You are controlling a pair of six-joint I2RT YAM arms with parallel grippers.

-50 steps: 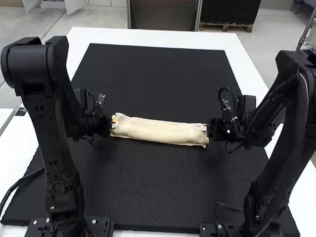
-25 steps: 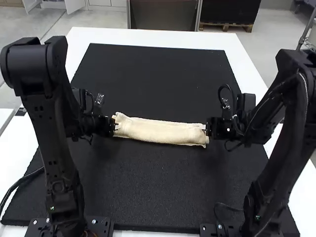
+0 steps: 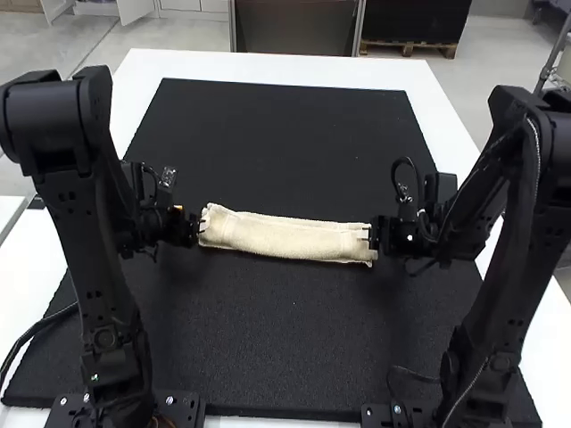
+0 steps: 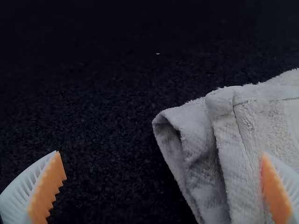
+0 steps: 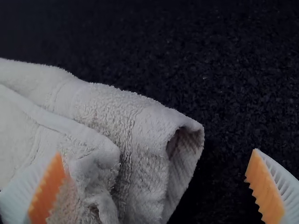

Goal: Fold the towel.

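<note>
Worktop (image 3: 268, 67), one: white, laid with the mat.
Mat (image 3: 285, 143), one: black, rough-surfaced; bears the towel.
Arms, two: left arm (image 3: 89, 250) and right arm (image 3: 515, 267), both bent inward, one toward each end of the towel.
Towel (image 3: 281, 236), one: cream terry, on the mat between the two tools. Lies as a long narrow band of several layers, folded lengthwise, slightly aslant; layers uneven at both ends. Step in hand, as judged: lengthwise folding done or nearly so, the strip to be shortened crosswise next.
Tools, two: left tool (image 4: 161, 155), fingers wide apart, one over the towel's end, the other past its edge; right tool (image 5: 157, 151), likewise spread, at the opposite end. Neither grips cloth. Next move, as judged: settle on one end, bring the fingers together on all its layers, lift and carry it toward the other end; the second tool to steady or keep out of the way. Risk: a shallow pinch may catch the upper layer alone and open the band.
Orange pads (image 4: 49, 186), a ribbed pair to each tool: need to straddle the full thickness before closing.
</note>
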